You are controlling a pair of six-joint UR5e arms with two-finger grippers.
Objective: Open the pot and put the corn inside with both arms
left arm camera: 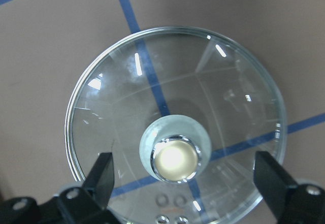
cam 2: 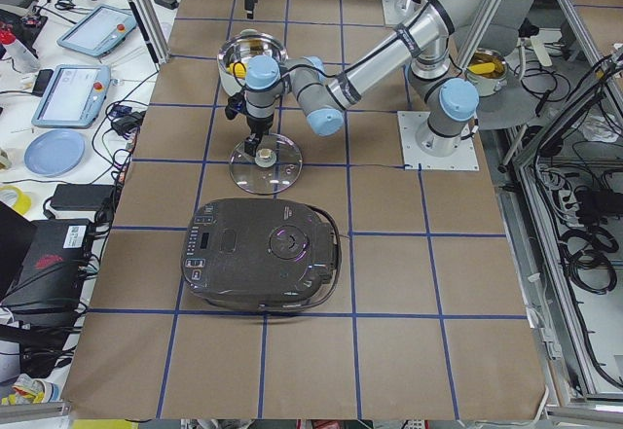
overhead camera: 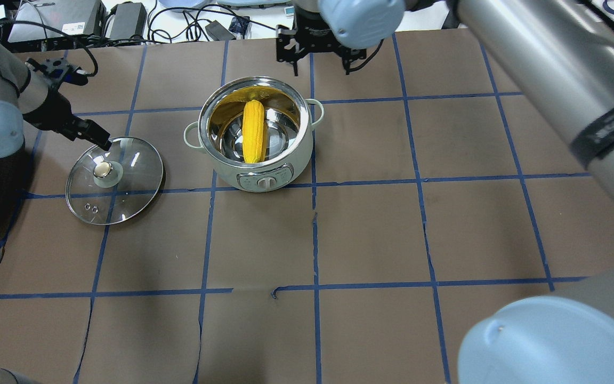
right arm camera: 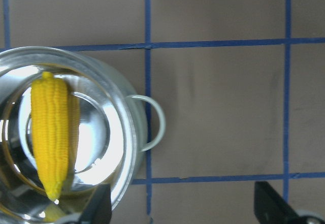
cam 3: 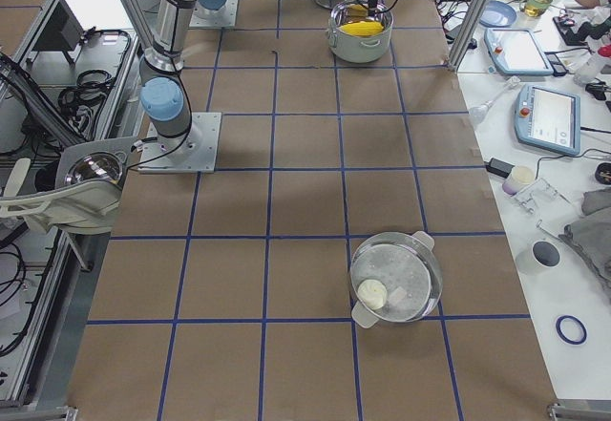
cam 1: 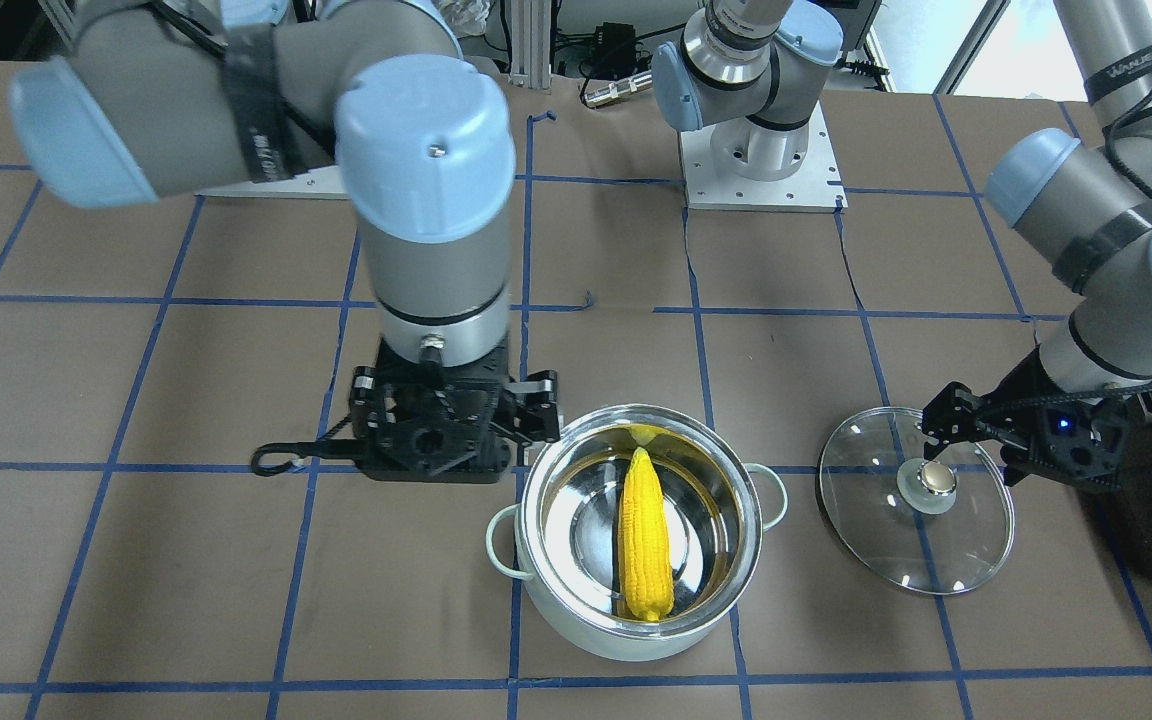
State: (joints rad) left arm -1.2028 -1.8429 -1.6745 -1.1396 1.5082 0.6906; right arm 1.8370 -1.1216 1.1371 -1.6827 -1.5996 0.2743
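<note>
Bright yellow toy corn cob [cam 1: 644,535] lies inside the round pale mint pot [cam 1: 626,645], uncovered. Clear glass lid [cam 1: 956,545] lies flat on the brown gridded surface [cam 1: 186,560] beside the pot. Left claw [left arm camera: 184,159] is spread above the lid's knob, not touching it. Right claw [right arm camera: 183,192] is spread, empty, high up to one side of the pot.
</note>
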